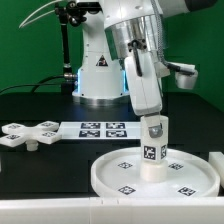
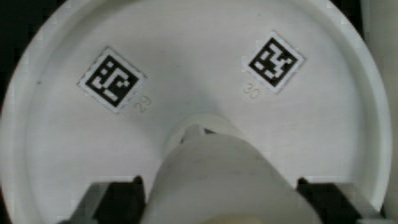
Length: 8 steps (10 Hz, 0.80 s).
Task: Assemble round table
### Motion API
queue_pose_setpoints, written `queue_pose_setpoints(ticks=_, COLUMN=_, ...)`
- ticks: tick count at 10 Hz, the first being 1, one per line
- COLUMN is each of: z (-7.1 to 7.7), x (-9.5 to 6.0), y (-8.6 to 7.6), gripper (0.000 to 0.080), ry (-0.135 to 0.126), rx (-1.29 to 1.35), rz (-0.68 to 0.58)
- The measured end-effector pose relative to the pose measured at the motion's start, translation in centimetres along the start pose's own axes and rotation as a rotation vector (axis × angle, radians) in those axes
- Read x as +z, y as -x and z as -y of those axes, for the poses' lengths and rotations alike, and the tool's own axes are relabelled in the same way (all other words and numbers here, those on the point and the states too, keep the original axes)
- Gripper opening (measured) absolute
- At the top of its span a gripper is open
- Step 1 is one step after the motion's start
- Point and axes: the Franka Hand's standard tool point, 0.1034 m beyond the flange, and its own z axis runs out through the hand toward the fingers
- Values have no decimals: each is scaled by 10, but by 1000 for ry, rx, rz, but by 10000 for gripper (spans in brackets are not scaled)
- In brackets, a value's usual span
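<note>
Pincer looks clenched on the leg, held upright at the centre of the disc, likely to screw in; cross base waits on the bench

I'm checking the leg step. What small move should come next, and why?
Probably open the fingers and let go of the leg: the gripper grips it upright at the disc's middle, its foot on the surface, and the cross base lies apart.

The arm hangs from twelve o'clock, wrist nearly upright, gripper pointing down at a slight tilt, fingers clamped on the cylinder leg.
</note>
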Motion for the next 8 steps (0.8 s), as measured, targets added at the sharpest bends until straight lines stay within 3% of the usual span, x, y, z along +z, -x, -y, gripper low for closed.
queue_pose_setpoints(ticks=1, z=0, x=0, y=0, gripper=409, ry=0, rx=13, rz=0)
queue_pose_setpoints(ticks=3, z=0, x=0, y=0, gripper=613, ry=1, rx=-3, rz=0)
queue_pose_setpoints(ticks=5, z=-1, x=1, y=2, gripper=645, ry=47, rx=-107, rz=14)
queue_pose_setpoints(ticks=8, z=3, x=1, y=5, gripper=649, ry=57, rx=-424, rz=-6)
